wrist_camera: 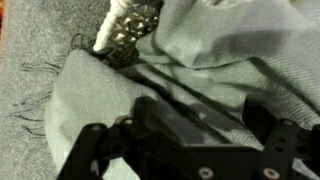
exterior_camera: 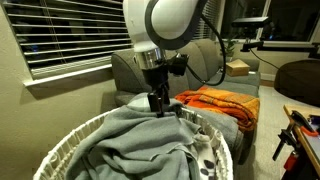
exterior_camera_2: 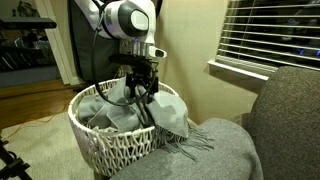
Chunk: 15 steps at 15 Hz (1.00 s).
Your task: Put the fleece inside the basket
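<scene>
In an exterior view, orange blanket [exterior_camera: 222,102] lies behind the basket [exterior_camera: 62,145].

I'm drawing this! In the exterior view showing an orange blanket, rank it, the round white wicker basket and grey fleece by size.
1. White wicker basket
2. Grey fleece
3. Orange blanket; farther away, so unsure.

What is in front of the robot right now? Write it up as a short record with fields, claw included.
claw: open, low over the fleece, holding nothing
fleece: grey, heaped inside the basket; one fringed edge hangs out over the rim
basket: white wicker, upright
orange blanket: lying on the sofa behind the basket
task state: fleece mostly in the basket, one edge outside
</scene>
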Each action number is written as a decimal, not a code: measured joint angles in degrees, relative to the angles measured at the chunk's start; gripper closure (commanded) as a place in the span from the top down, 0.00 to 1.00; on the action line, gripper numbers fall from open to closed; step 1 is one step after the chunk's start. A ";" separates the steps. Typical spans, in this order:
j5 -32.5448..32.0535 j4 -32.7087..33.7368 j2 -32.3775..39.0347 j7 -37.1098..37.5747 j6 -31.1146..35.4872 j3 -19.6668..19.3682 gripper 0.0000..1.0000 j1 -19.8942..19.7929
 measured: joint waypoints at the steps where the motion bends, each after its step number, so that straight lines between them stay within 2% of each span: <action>1: 0.00 -0.09 0.00 0.03 0.00 -0.21 1.00 -0.17; 15: -0.42 -2.15 0.09 0.33 0.04 -5.06 1.00 -1.63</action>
